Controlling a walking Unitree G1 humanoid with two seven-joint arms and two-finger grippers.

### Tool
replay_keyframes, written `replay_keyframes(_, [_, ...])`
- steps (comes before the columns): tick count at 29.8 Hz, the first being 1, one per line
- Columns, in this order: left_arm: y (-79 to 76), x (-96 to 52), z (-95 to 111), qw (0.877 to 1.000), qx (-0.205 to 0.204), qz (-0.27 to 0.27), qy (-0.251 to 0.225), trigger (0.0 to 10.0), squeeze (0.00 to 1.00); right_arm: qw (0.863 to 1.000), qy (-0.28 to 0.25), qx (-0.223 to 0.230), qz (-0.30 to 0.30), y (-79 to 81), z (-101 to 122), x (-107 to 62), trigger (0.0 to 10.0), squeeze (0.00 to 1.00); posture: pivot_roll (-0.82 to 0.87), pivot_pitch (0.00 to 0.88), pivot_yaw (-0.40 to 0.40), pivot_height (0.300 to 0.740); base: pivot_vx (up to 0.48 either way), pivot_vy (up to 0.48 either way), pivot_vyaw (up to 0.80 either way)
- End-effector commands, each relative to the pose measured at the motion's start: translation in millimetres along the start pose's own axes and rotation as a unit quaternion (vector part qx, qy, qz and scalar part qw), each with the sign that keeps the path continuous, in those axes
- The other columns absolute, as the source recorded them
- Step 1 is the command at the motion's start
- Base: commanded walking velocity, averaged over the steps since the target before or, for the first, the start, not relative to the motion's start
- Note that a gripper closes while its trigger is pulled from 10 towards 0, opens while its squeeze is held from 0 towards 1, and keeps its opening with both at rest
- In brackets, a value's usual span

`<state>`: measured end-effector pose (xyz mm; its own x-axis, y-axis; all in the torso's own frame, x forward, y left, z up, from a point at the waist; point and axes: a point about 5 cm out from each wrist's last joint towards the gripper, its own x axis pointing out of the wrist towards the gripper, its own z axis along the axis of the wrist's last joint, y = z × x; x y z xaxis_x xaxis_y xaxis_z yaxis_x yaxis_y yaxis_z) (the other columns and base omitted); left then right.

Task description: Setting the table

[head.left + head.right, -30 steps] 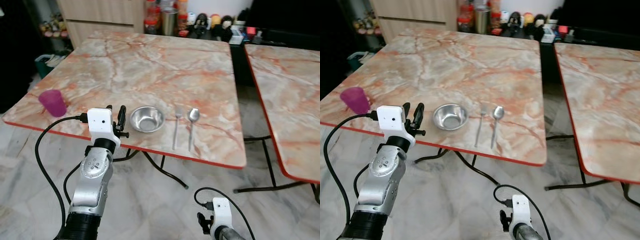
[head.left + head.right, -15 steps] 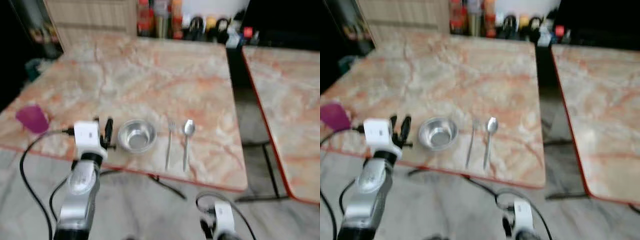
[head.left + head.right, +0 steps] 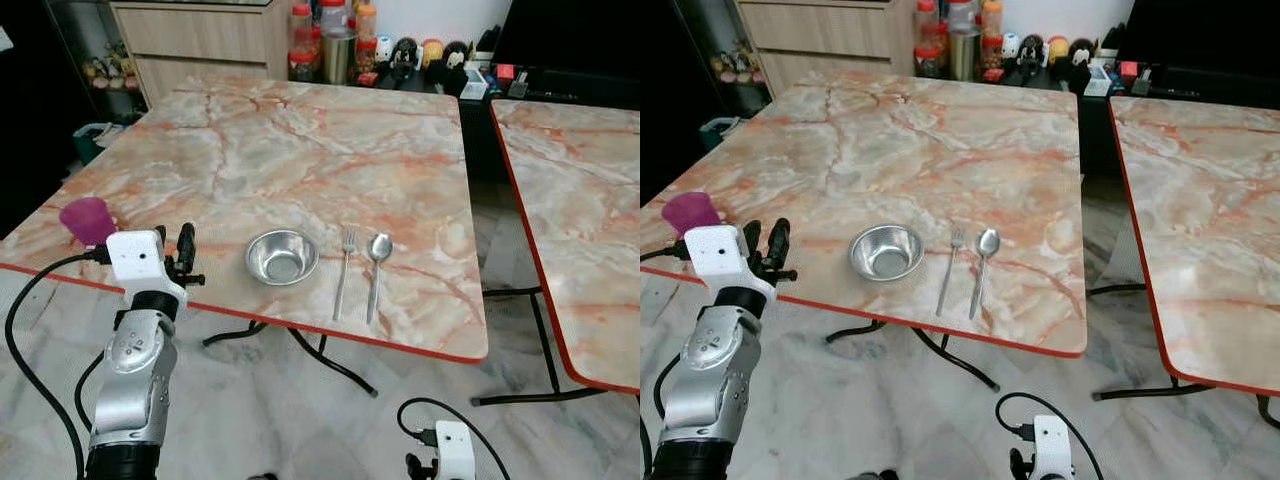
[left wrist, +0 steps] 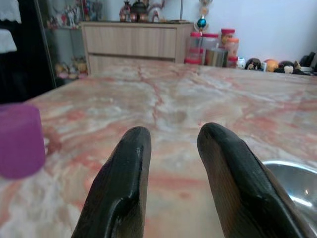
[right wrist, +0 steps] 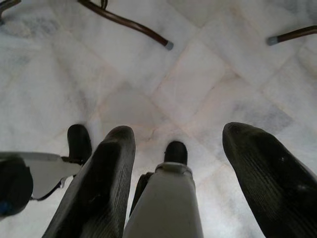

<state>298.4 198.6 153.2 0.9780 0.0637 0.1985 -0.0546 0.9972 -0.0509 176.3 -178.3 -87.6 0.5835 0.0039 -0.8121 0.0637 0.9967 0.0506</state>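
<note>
Left hand [image 3: 174, 252] shifted left from bowl [image 3: 282, 256], nearer cup [image 3: 87, 220], fingers slightly apart, empty. Right hand [image 5: 176, 163] low over floor, fingers apart. Fork [image 3: 343, 270], spoon [image 3: 376, 273] unmoved on counter [image 3: 300, 150].

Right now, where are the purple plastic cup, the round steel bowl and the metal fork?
purple plastic cup [image 3: 87, 220], left eye view, its side wall.
round steel bowl [image 3: 282, 256], left eye view, inner bottom.
metal fork [image 3: 343, 272], left eye view, mid-handle.
</note>
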Motion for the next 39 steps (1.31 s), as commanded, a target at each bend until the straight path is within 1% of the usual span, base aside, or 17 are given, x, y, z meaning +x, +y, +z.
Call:
replay_keyframes(1, [-6.5,-0.2,0,1.000,-0.008,-0.006,0.005,10.0,0.00,1.000,-0.005,0.018,-0.006,-2.7,4,0.6,10.0,0.00,0.14,0.117,-0.016,0.740,0.000,0.296,-0.55])
replay_keyframes(4, [-13.5,0.6,-1,1.000,-0.008,-0.015,0.006,10.0,0.00,1.000,-0.006,0.012,-0.006,-3.2,6,0.9,10.0,0.00,0.14,0.119,-0.020,0.740,0.000,0.389,-0.65])
replay_keyframes(6, [-14.6,1.0,-1,1.000,-0.010,-0.015,0.006,10.0,0.00,1.000,-0.010,0.011,-0.006,-3.2,7,0.9,10.0,0.00,0.14,0.120,-0.022,0.740,0.000,0.398,-0.51])
replay_keyframes(11, [-21.1,3.3,3,1.000,-0.016,-0.024,-0.003,10.0,0.00,1.000,-0.018,0.008,-0.003,-0.9,12,2.0,10.0,0.00,0.14,0.121,-0.023,0.740,0.000,0.425,0.00])
replay_keyframes(17, [-20.9,5.5,8,1.000,-0.015,-0.025,-0.010,10.0,0.00,1.000,-0.018,0.010,0.002,1.5,14,2.5,10.0,0.00,0.14,0.119,-0.020,0.740,0.000,0.418,0.00])
replay_keyframes(24, [-25.6,9.4,16,0.999,-0.014,-0.036,-0.023,10.0,0.00,1.000,-0.023,0.015,0.003,4.0,16,3.0,10.0,0.00,0.14,0.116,-0.011,0.740,0.000,0.399,0.00])
replay_keyframes(27, [-29.0,10.4,18,0.999,-0.011,-0.042,-0.028,10.0,0.00,1.000,-0.022,0.013,0.004,4.2,15,3.0,10.0,0.00,0.14,0.117,-0.011,0.740,0.000,0.000,0.00])
replay_keyframes(31, [-38.7,11.1,22,0.997,-0.018,-0.065,-0.032,10.0,0.00,1.000,-0.022,0.015,0.003,4.6,16,3.1,10.0,0.00,0.14,0.116,-0.009,0.740,0.000,0.000,0.00])
replay_keyframes(36, [-39.6,11.2,22,0.997,-0.018,-0.067,-0.032,10.0,0.00,1.000,-0.022,0.015,0.003,4.7,16,3.1,10.0,0.00,0.14,0.116,-0.009,0.740,0.000,0.000,0.00])
replay_keyframes(37, [-45.8,11.3,24,0.996,-0.026,-0.077,-0.031,10.0,0.00,1.000,-0.023,0.017,0.002,5.1,17,3.4,10.0,0.00,0.14,0.115,-0.007,0.740,0.000,0.000,0.00])
replay_keyframes(39, [-49.1,11.3,24,0.996,-0.031,-0.082,-0.031,10.0,0.00,1.000,-0.023,0.019,0.002,5.4,18,3.6,10.0,0.00,0.14,0.116,-0.007,0.740,0.000,0.000,0.00])
